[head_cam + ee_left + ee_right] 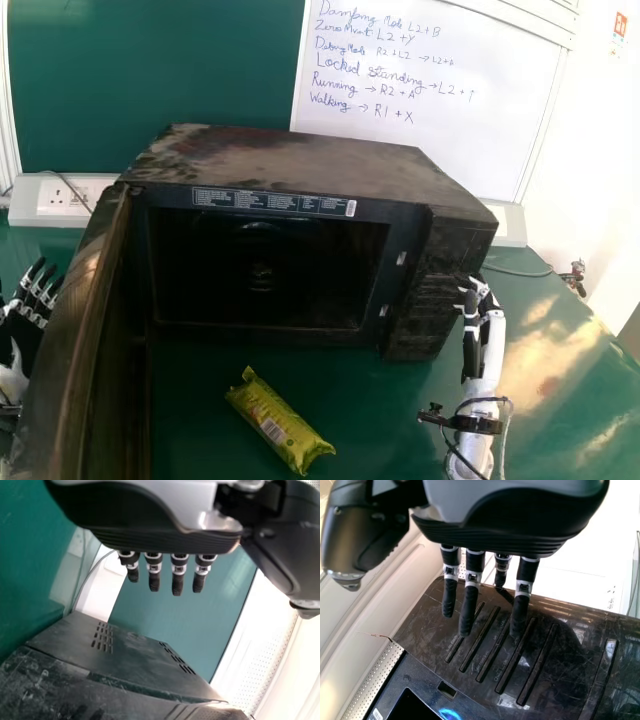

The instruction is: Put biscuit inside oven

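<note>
The black oven (270, 270) stands on the green table with its door (85, 340) swung open to the left. In front of the cavity lies the yellow-green biscuit packet (278, 420) on the table, apart from both hands. My right hand (474, 318) is at the oven's right front, by the control panel; in the right wrist view its fingers (467, 605) hang relaxed over the panel buttons (492, 645). Left of the open door is my left hand (30, 305), its fingers extended; in the left wrist view the left hand (177, 575) holds nothing, with the oven's casing (120, 655) beyond.
A whiteboard (430, 110) with handwriting stands behind the oven. White socket boxes (60, 200) are at the back left. A cable (520, 270) runs along the table behind the right hand. The open door stands between my left hand and the packet.
</note>
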### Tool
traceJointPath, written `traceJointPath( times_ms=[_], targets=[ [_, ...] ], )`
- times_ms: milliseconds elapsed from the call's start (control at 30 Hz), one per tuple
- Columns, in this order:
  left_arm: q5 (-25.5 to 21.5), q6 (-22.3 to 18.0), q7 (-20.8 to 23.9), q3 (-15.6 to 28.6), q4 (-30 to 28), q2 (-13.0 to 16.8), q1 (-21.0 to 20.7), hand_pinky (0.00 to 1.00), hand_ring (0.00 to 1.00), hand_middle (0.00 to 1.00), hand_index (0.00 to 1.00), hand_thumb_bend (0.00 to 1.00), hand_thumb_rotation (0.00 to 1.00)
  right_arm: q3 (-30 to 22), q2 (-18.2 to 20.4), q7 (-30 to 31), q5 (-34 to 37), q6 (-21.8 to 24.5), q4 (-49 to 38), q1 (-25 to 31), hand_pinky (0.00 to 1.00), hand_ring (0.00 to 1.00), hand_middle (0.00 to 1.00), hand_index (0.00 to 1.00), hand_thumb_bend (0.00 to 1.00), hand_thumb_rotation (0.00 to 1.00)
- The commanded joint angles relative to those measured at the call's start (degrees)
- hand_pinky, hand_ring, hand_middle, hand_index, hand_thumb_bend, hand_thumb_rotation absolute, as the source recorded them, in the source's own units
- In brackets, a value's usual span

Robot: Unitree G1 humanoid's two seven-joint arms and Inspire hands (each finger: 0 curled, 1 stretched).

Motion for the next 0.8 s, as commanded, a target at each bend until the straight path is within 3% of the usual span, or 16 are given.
traceJointPath(
  times_ms=[0,167,267,500,600,767],
  targets=[
    [-0.69,-0.47,-0.72,0.08,2.66,-2.31,1.68,0.50,0.73,0.79,0.91,0.09,0.00,1.81,1.09,0.89,-2.74,-2.16,3.22,5.16,0.45,0.51,0.58,0.71,0.94,0.87],
    [-0.67,-0.64,-0.84,0.22,2.97,-2.26,1.47,0.46,0.72,0.78,0.90,0.09,0.00,3.53,-0.33,-2.19,-6.31,-2.38,2.78,5.41,0.41,0.50,0.59,0.71,0.96,0.88],
    [-0.62,-0.86,-1.05,0.27,3.39,-2.14,1.37,0.44,0.72,0.78,0.90,0.09,0.00,5.02,-1.32,-4.52,-8.74,-2.86,2.57,5.38,0.42,0.50,0.59,0.72,0.94,0.88],
    [-0.68,-0.87,-1.03,0.36,3.70,-2.11,1.17,0.46,0.71,0.78,0.90,0.09,0.00,7.28,-2.03,-6.01,-10.56,-3.12,1.61,5.21,0.43,0.50,0.59,0.71,1.00,0.82],
    [-0.78,-0.72,-1.10,0.47,4.08,-2.01,1.00,0.44,0.72,0.78,0.91,0.10,0.00,8.68,-3.23,-8.70,-13.88,-1.78,0.00,5.49,0.44,0.50,0.60,0.71,1.00,0.84],
    [-1.05,-0.12,-0.81,0.47,3.35,-2.29,1.28,0.52,0.73,0.78,0.90,0.10,0.00,10.98,-5.60,-14.26,-19.85,-0.77,-2.73,5.95,0.43,0.50,0.60,0.72,1.00,0.85]
  ],
)
